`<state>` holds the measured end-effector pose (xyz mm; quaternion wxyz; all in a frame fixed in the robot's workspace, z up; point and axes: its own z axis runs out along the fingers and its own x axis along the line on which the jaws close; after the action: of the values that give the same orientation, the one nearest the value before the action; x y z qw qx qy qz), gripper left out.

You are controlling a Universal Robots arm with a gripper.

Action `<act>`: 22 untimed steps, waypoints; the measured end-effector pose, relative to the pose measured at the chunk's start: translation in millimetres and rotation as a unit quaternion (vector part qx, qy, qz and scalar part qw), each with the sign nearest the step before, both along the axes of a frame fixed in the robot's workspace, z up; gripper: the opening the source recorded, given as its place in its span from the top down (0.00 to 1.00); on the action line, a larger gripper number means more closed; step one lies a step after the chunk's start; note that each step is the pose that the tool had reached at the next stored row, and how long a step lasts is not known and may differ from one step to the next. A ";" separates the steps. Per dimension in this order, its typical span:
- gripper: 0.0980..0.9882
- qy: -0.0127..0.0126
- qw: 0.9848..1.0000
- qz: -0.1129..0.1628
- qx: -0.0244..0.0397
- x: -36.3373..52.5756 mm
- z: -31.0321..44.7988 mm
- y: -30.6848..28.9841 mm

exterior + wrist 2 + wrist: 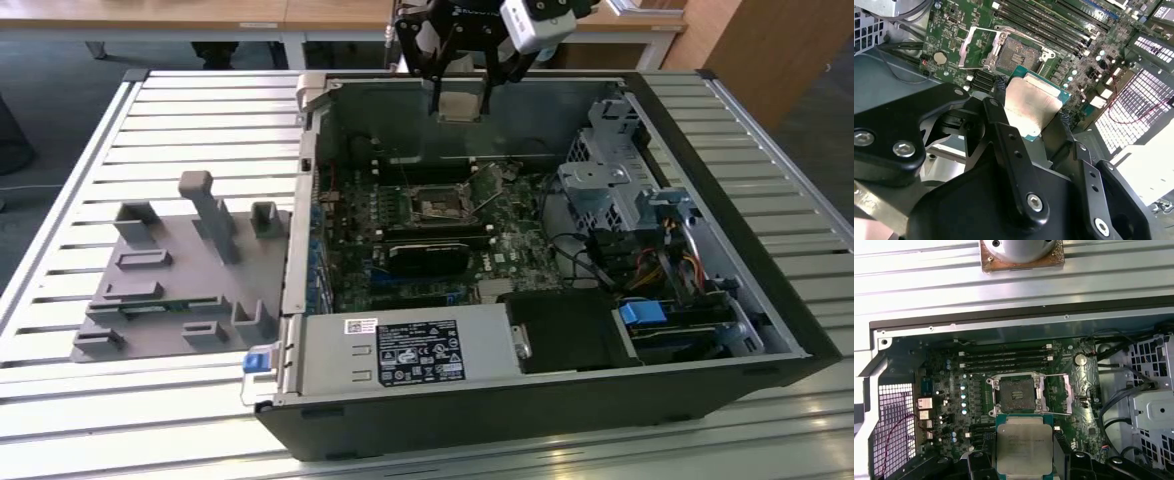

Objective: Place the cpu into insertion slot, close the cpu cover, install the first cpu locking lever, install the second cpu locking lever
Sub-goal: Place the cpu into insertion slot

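The hand (458, 100) is closed on the cpu (458, 108), pinching it by two opposite edges. In the exterior view it hangs above the open computer case (534, 425), near the wall of the case farthest from that camera. The chip is clear of the motherboard (514, 262), touching nothing but the fingers.

In the second wrist view the cpu (1030, 107) shows its plain silver-grey top with a green rim. It sits tilted between the black fingers (1004, 131). The hand (1032, 100) has it well short of the insertion slot (1016, 52).

In the first wrist view the cpu (1022, 446) is in the hand (1022, 439). The insertion slot (1015, 394) lies beyond it, bare and dark (its square contact field is exposed).

The cpu cover (1056, 392) is swung open and sits just beside the slot. It is a thin silvery frame with a square window, and in the second wrist view the cpu cover (979, 47) shows green board through that window. The locking levers are released.

The memory slots (1004, 357) run along the slot's other side. The case lies on a slatted metal table (160, 100). A grey plastic fixture (187, 270) stands on the table at the exterior view's left, well apart from the hand.
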<state>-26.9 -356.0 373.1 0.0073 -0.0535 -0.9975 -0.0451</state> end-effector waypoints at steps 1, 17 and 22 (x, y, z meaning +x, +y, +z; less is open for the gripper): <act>0.51 0.000 1.000 -0.001 0.000 0.0 0.0 0.0; 0.51 0.000 1.000 -0.015 -0.001 0.0 -0.8 0.0; 0.51 0.000 1.000 -0.020 -0.001 -0.1 -1.1 0.0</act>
<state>-27.0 -356.0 372.0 0.0063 -0.0736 -0.9963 -0.0439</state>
